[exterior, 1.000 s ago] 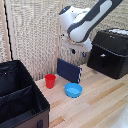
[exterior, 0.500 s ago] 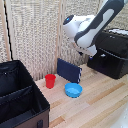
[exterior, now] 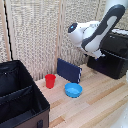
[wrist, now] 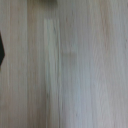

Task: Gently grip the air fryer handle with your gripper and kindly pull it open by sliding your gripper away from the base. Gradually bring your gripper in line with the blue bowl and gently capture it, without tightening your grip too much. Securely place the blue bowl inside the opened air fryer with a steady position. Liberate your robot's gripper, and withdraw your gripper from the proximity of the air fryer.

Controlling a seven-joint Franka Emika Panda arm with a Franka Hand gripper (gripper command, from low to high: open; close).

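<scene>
Air fryer (exterior: 111,56) sits at the exterior view's right on the wooden table (exterior: 95,105), matte-black box, partly hidden behind the arm. I can't pick out its handle, the arm covers that part of the front, and I can't tell whether the drawer is in or out. Blue bowl (exterior: 73,90) is on the table well apart from the fryer, toward the exterior view's left of it, upright, open side up, nothing touching it. Just behind the bowl a flat dark-blue panel (exterior: 69,70) leans against the slatted backdrop (exterior: 35,35). Red cup (exterior: 50,80) stands upright near the bowl, on the exterior view's left of it, not touching it. Big black fabric-sided crate (exterior: 20,100) fills the lower corner at the exterior view's left, top open, a divider across it. White Franka arm (exterior: 97,32) comes in from the upper right of the exterior view and bends over in front of the fryer, above the table. The gripper fingers are spread. Wrist view is blurry and shows only pale wood grain of the table (wrist: 65,65), plus a dark sliver at one edge that I can't identify.
</scene>
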